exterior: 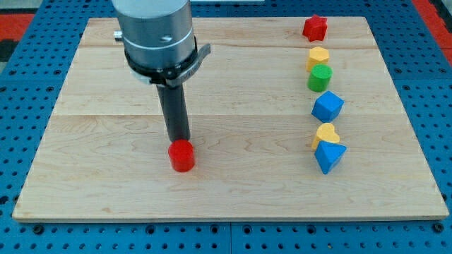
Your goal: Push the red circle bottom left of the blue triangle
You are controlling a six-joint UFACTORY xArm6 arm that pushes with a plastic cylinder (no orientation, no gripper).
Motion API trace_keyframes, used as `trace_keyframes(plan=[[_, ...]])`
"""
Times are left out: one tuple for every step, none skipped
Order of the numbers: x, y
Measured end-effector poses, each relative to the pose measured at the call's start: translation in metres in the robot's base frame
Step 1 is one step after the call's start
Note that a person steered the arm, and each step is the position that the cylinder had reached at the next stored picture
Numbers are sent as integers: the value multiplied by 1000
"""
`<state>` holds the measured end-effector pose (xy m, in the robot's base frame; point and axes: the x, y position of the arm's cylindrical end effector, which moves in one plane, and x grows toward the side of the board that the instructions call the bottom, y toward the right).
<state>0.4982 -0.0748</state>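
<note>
The red circle [181, 156] is a short red cylinder on the wooden board [106, 176], left of centre near the view's bottom. My tip [179, 139] stands just above it in the view, touching or almost touching its top edge. The blue triangle [329, 156] lies far to the view's right at about the same height, with a yellow heart [325, 132] touching its top.
A column of blocks runs up the view's right: a blue cube-like block [327, 106], a green cylinder [319, 78], a yellow block [318, 56] and a red star [315, 28]. The arm's grey body [157, 35] hangs over the board's top left.
</note>
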Motion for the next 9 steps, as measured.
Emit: trace_keyframes(plan=[[9,-15],[16,-58],[30,-13],[30,69],[32,75],[61,28],[92,69],[92,84],[90,56]])
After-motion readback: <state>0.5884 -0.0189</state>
